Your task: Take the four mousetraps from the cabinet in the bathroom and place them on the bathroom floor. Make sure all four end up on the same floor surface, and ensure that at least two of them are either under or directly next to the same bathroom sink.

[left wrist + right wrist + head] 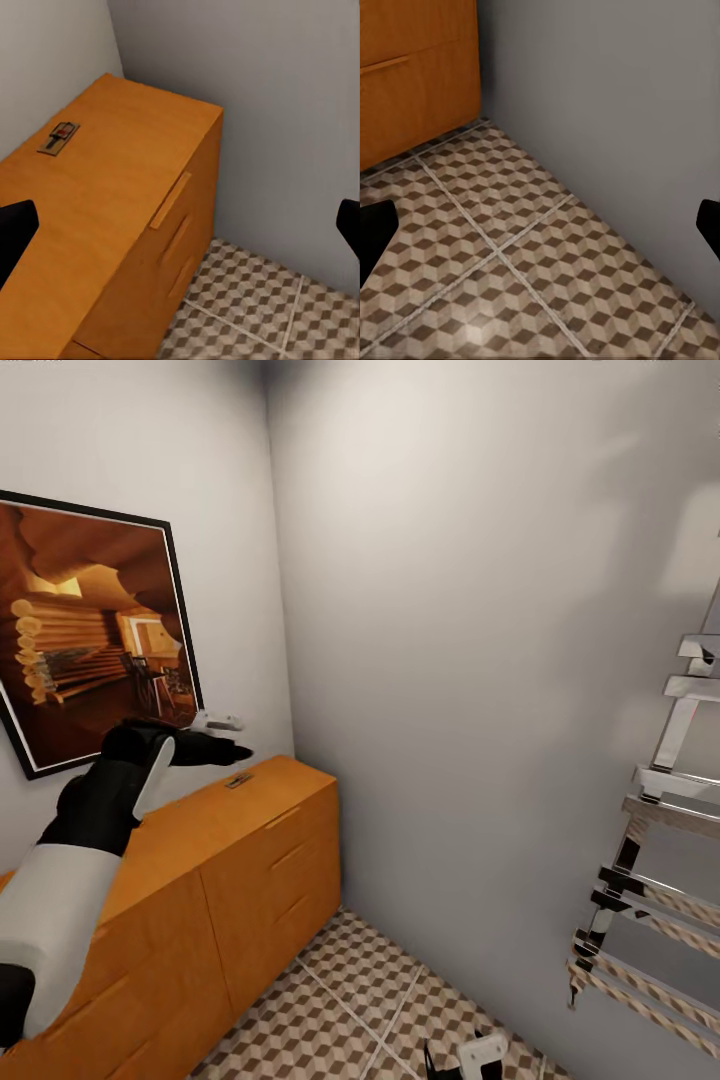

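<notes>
L gripper (225,738) open over mousetrap (59,138)

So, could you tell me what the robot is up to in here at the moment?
It is reaching its left arm over the orange cabinet, with the left gripper open and empty above the top. One mousetrap lies flat on the cabinet top near the wall, not yet picked up. The right gripper, jaws also open, hangs low over the patterned bathroom floor holding nothing. No trap shows on the floor yet.
</notes>
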Controlling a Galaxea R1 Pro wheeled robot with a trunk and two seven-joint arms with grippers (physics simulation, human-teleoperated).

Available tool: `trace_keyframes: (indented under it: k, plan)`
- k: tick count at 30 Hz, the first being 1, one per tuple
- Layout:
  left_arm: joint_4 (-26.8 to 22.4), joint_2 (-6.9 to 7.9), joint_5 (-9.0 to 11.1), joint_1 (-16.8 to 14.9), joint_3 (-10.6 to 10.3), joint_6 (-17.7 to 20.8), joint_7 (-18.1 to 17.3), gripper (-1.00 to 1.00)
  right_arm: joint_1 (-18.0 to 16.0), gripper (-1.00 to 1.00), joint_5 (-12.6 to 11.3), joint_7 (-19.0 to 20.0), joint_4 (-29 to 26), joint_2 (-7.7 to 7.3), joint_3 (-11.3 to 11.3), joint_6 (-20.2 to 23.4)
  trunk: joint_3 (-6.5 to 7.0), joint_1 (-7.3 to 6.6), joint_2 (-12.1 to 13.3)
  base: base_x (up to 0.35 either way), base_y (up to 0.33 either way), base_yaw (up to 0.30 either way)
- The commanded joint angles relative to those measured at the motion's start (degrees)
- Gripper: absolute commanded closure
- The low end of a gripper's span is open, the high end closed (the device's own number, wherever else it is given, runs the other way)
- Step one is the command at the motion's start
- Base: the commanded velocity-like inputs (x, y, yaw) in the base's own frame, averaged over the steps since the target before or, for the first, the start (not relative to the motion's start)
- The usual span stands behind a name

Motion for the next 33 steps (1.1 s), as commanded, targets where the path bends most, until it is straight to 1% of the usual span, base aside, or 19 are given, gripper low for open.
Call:
trace_keyframes:
  k: [1, 2, 3, 5, 11, 12, 15, 16, 17, 19, 23, 24, 26, 27, 30, 33]
  plan:
    - [0.3, 0.78, 0.5, 0.0, -0.1, 0.2, -2.0, -1.0, 0.1, -1.0, 0.6, -0.5, 0.1, 0.01, 0.1, 0.0, -0.03, 0.02, 0.0, 0.0, 0.0, 0.0]
    - [0.6, 1.33, 0.4, 0.0, -0.1, 0.2, -3.8, -1.0, 0.1, -1.0, 0.6, -0.4, 0.1, 0.01, 0.1, 0.0, -0.03, 0.02, 0.0, 0.0, 0.0, 0.0]
    - [1.3, 2.15, 0.4, 0.0, -0.1, 0.1, -6.6, -1.0, 0.3, -1.0, 0.6, -0.3, 0.1, 0.01, 0.1, 0.0, -0.03, 0.02, 0.0, 0.0, 0.0, 0.0]
    - [2.0, 2.93, 0.3, 0.0, -0.2, 0.0, -9.1, -1.0, 0.5, -1.0, 0.6, -0.2, 0.1, 0.01, 0.1, 0.0, -0.03, 0.02, 0.0, 0.0, 0.0, 0.0]
    - [2.4, 3.7, 0.2, 0.0, -0.3, -0.1, -12.3, -1.0, 0.7, -1.0, 0.6, -0.1, 0.1, 0.01, 0.1, 0.0, -0.03, 0.02, 0.0, 0.0, 0.0, 0.0]
    - [2.3, 3.87, 0.1, 0.0, -0.4, -0.3, -14.9, -1.0, 0.7, -1.0, 0.6, -0.1, 0.1, 0.01, 0.1, 0.0, -0.03, 0.02, 0.0, 0.0, 0.0, 0.0]
    - [2.0, 4.38, 0.1, 0.0, -0.4, -0.5, -17.6, -1.0, 0.7, -1.0, 0.6, -0.1, 0.1, 0.01, 0.1, 0.0, -0.03, 0.02, 0.0, 0.0, 0.0, 0.0]
    - [1.7, 4.83, 0.0, 0.0, -0.4, -0.8, -19.8, -1.0, 0.7, -1.0, 0.6, -0.1, 0.1, 0.01, 0.1, 0.0, -0.03, 0.02, 0.0, 0.0, 0.0, 0.0]
    - [1.5, 5.01, 0.0, 0.0, -0.4, -0.9, -20.8, -1.0, 0.7, -1.0, 0.6, -0.1, 0.1, 0.01, 0.1, 0.0, -0.03, 0.02, 0.0, 0.0, 0.0, 0.0]
    - [0.6, 6.0, -0.3, 0.0, -0.4, -1.2, -24.1, -1.0, 0.7, -1.0, 0.7, 0.0, 0.1, 0.01, 0.1, 0.0, -0.03, 0.02, 0.0, 0.0, 0.0, 0.0]
    - [-0.3, 7.39, -0.7, 0.0, -0.6, -1.4, -26.7, -1.0, 0.8, -1.0, 0.7, 0.0, 0.1, 0.01, 0.1, 0.0, -0.03, 0.02, 0.0, 0.0, 0.0, 0.0]
    - [-1.0, 8.66, -0.8, 0.0, -1.2, -1.4, -28.9, -1.0, 0.8, -1.0, 0.7, 0.0, 0.1, 0.01, 0.1, 0.0, -0.03, 0.02, 0.0, 0.0, 0.0, 0.0]
    - [-1.4, 9.58, -0.9, 0.0, -2.1, -1.5, -30.4, -1.0, 0.8, -1.0, 0.7, 0.2, 0.1, 0.01, 0.1, 0.0, -0.03, 0.02, 0.0, 0.0, 0.0, 0.0]
    - [-2.2, 11.47, -1.2, 0.0, -4.2, -1.5, -32.7, -1.0, 0.9, -1.0, 0.7, 1.3, 0.1, -0.02, 0.1, 0.0, -0.03, 0.02, 0.0, 0.0, 0.0, 0.0]
    - [-2.6, 13.0, -1.4, 0.0, -6.5, -1.6, -33.8, -1.0, 0.9, -1.0, 0.8, 3.2, 0.1, -0.06, 0.1, 0.0, -0.03, 0.02, 0.0, 0.0, 0.0, 0.0]
    - [-2.8, 13.56, -1.6, 0.0, -7.3, -1.7, -34.2, -1.0, 0.9, -1.0, 0.8, 4.3, 0.1, -0.07, 0.1, 0.0, -0.03, 0.02, 0.0, 0.0, 0.0, 0.0]
